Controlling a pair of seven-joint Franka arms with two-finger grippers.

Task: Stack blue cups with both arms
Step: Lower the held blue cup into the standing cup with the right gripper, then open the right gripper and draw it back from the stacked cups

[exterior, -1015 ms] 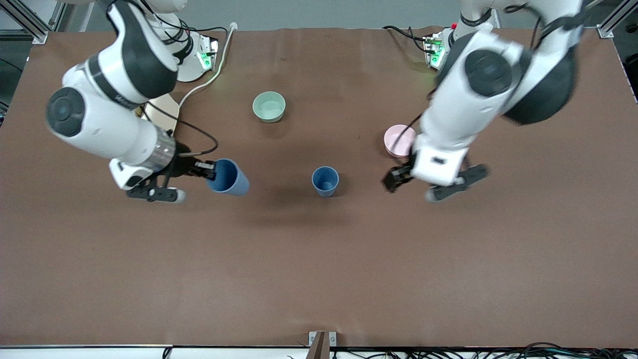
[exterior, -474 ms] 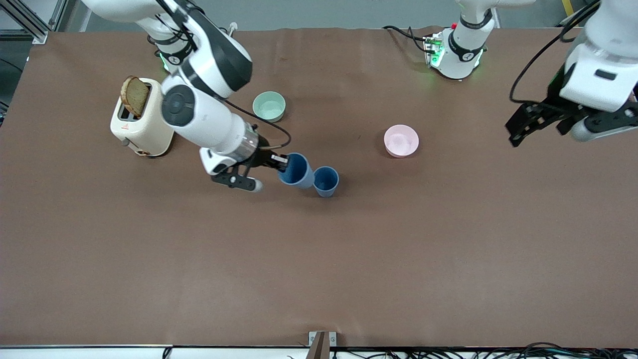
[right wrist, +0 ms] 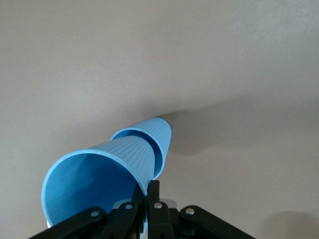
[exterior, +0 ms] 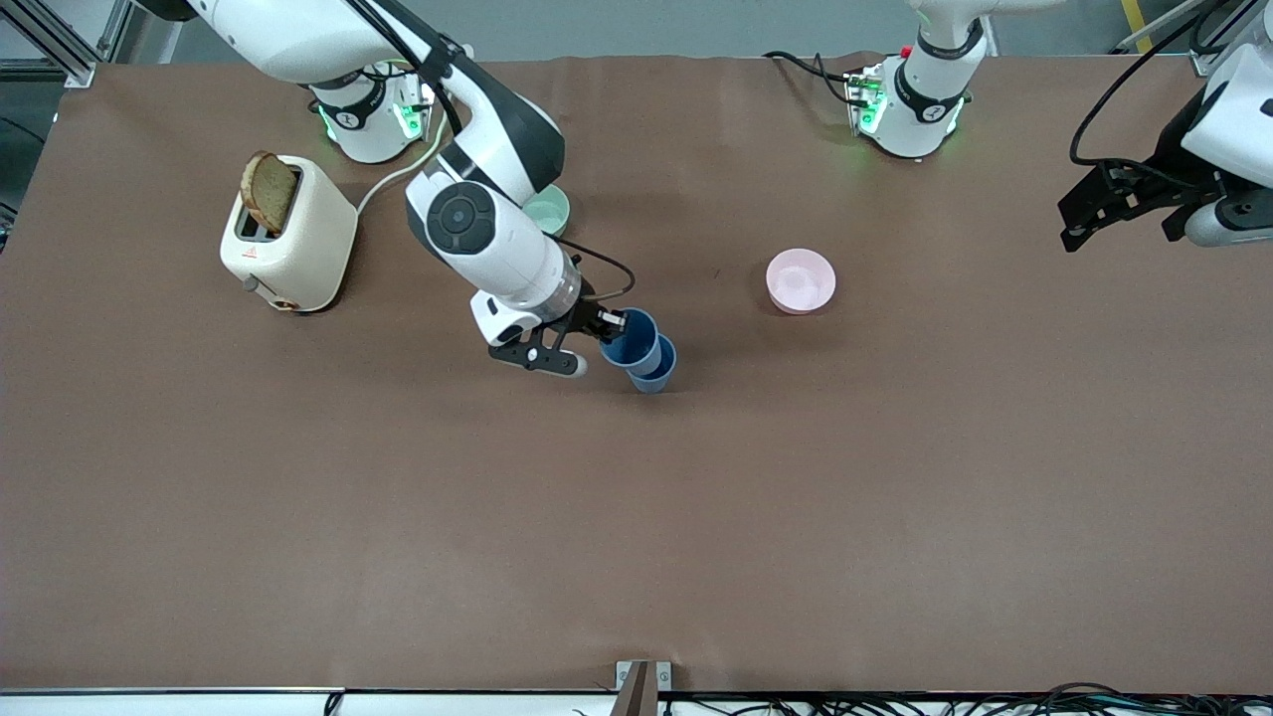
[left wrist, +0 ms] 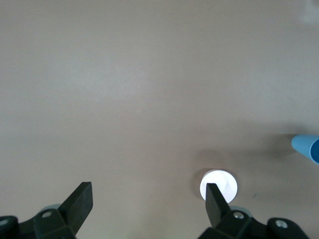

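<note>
**Q:** Right gripper [exterior: 603, 338] first: what does it hold?

**A:** It is clamped on the rim of the held cup [exterior: 631, 341], one finger inside the wall and one outside. In the right wrist view the fingers [right wrist: 152, 201] pinch that rim at the bottom of the cup's [right wrist: 99, 184] mouth.

**Q:** And where is that cup against the other one?

**A:** It is tilted, with its base going into the mouth of the standing cup [exterior: 654, 366]. The standing cup sits on the table [exterior: 636, 517] near the middle, and the right wrist view shows its rim [right wrist: 157, 139] ringing the held cup's lower end. How deep the held cup has gone in cannot be told.

**Q:** What lies around them?

**A:** The pink bowl [exterior: 801, 281] stands toward the left arm's end, a little farther from the front camera than the cups and well apart from them. The green bowl [exterior: 550, 209] is farther still, half hidden under the right arm [exterior: 477, 189]. The toaster [exterior: 288, 234], with a slice of toast [exterior: 267, 191] standing up in its slot, sits toward the right arm's end.

**Q:** The left gripper [exterior: 1134, 214]?

**A:** It waits in the air over the left arm's end of the table, fingers spread wide with nothing between them. Its wrist view shows both fingertips [left wrist: 82, 199] apart over bare table, with the pink bowl [left wrist: 219, 183] pale below.
</note>
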